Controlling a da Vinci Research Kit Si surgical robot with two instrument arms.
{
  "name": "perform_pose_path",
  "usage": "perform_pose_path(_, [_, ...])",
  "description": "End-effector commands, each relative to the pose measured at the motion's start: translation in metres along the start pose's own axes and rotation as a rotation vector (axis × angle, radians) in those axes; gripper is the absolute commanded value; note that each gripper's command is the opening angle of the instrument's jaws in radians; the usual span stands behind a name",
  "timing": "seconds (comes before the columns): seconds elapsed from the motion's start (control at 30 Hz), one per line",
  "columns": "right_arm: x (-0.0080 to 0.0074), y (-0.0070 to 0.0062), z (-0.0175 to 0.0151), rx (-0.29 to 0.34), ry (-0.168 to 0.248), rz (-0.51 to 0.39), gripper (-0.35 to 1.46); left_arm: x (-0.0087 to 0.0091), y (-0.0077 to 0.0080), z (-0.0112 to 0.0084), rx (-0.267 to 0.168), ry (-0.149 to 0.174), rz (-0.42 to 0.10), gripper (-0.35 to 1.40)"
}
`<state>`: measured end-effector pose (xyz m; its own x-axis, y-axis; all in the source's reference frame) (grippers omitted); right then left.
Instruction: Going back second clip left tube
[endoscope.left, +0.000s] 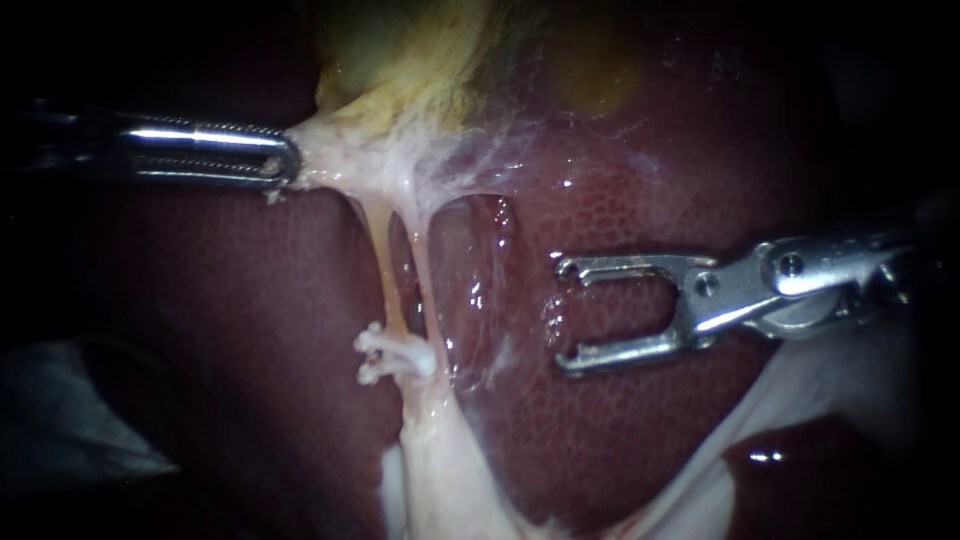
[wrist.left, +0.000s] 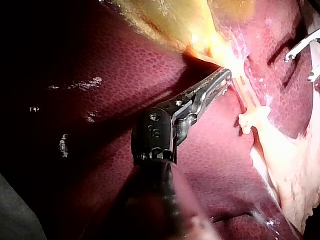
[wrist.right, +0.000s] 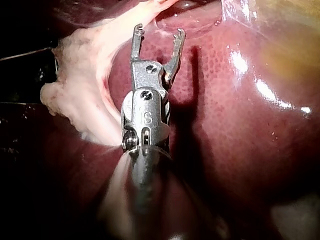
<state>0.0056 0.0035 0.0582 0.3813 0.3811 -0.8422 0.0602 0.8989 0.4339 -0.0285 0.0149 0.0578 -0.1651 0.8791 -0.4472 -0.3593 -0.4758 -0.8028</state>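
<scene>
Two pale tubes run down from the stretched tissue under the yellowish gallbladder (endoscope.left: 420, 60). A white clip (endoscope.left: 392, 356) sits across the lower part of the left tube (endoscope.left: 383, 255); the right tube (endoscope.left: 424, 270) runs close beside it. My left instrument (endoscope.left: 288, 160) is shut on the pale tissue at the top of the tubes and holds it taut, as the left wrist view shows too (wrist.left: 225, 77). My right instrument (endoscope.left: 563, 314) hovers over the liver to the right of the tubes, with its forked jaws open and empty (wrist.right: 159, 31).
Dark red liver (endoscope.left: 640, 180) fills the background. A broad band of pale tissue (endoscope.left: 450, 470) spreads below the tubes and sweeps right under my right instrument. Beside that instrument's shaft lies a pale lump of tissue (wrist.right: 75, 100).
</scene>
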Motion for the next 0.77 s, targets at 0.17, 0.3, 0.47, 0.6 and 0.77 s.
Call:
perform_pose_path(0.17, [-0.0001, 0.0, -0.0007, 0.002, 0.0, 0.001, 0.5, -0.0016, -0.0011, 0.0021, 0.005, 0.003, 0.011, -0.35])
perform_pose_path(0.3, [-0.0001, 0.0, -0.0011, 0.001, 0.0, -0.003, 0.5, -0.0024, -0.0016, 0.0039, -0.002, -0.002, 0.017, -0.35])
perform_pose_path(0.47, [-0.0001, 0.0, -0.0015, 0.002, 0.0, -0.002, 0.5, -0.0027, -0.0019, 0.0051, -0.006, -0.009, 0.019, -0.35])
perform_pose_path(0.6, [-0.0001, 0.0, -0.0017, 0.002, 0.0, -0.001, 0.5, -0.0027, -0.0018, 0.0053, -0.005, -0.009, 0.019, -0.35])
perform_pose_path(0.77, [0.0, -0.0001, -0.0015, -0.001, -0.001, -0.002, 0.5, -0.0026, -0.0019, 0.0051, -0.007, -0.01, 0.019, -0.35])
